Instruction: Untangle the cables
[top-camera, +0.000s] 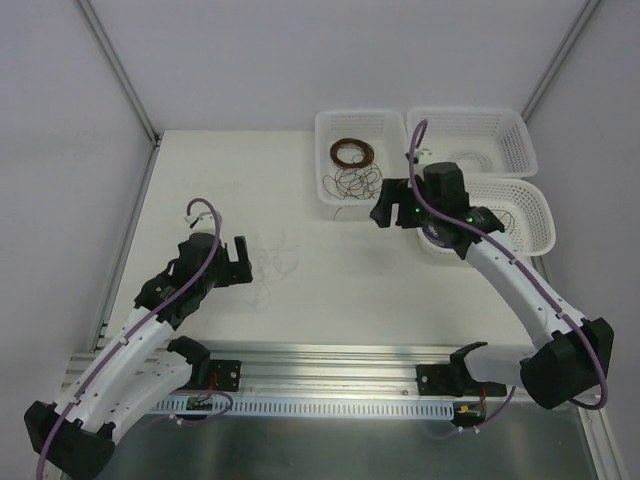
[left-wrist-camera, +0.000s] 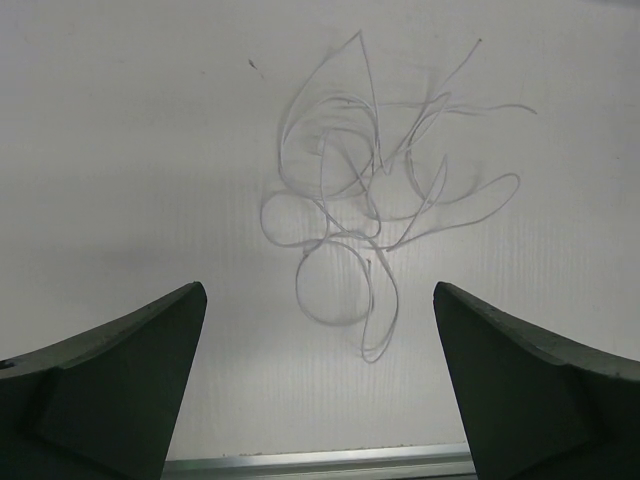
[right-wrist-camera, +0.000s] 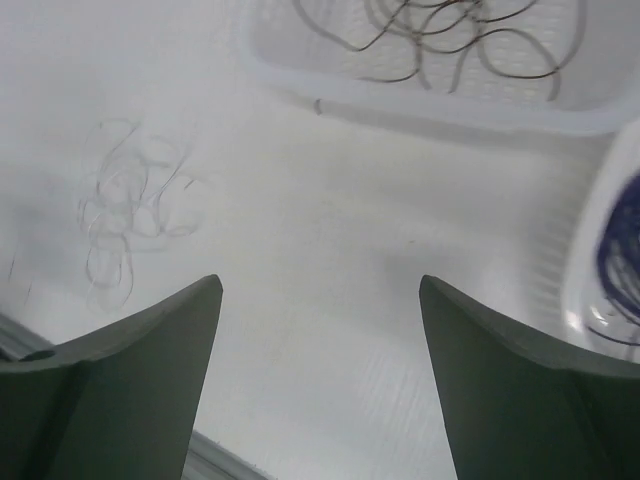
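Loose dark thin cables (top-camera: 358, 183) lie in the left white basket (top-camera: 325, 185); the right wrist view shows them at the top (right-wrist-camera: 450, 40). A pale, hair-thin wire tangle (top-camera: 275, 265) lies on the table and shows in the left wrist view (left-wrist-camera: 375, 200) and the right wrist view (right-wrist-camera: 125, 200). My left gripper (top-camera: 238, 262) is open and empty just left of that tangle, which lies ahead of its jaws (left-wrist-camera: 318, 290). My right gripper (top-camera: 380, 205) is open and empty above the table, near the basket's front edge (right-wrist-camera: 320, 282).
A neat brown coil (top-camera: 353, 152) lies in the same basket. A white basket (top-camera: 505, 130) with a pale coil in it stands at the back right. A third basket (top-camera: 535, 215) holds a purple coil (top-camera: 438, 233), partly hidden by my right arm. A metal rail (top-camera: 330, 352) runs along the near edge.
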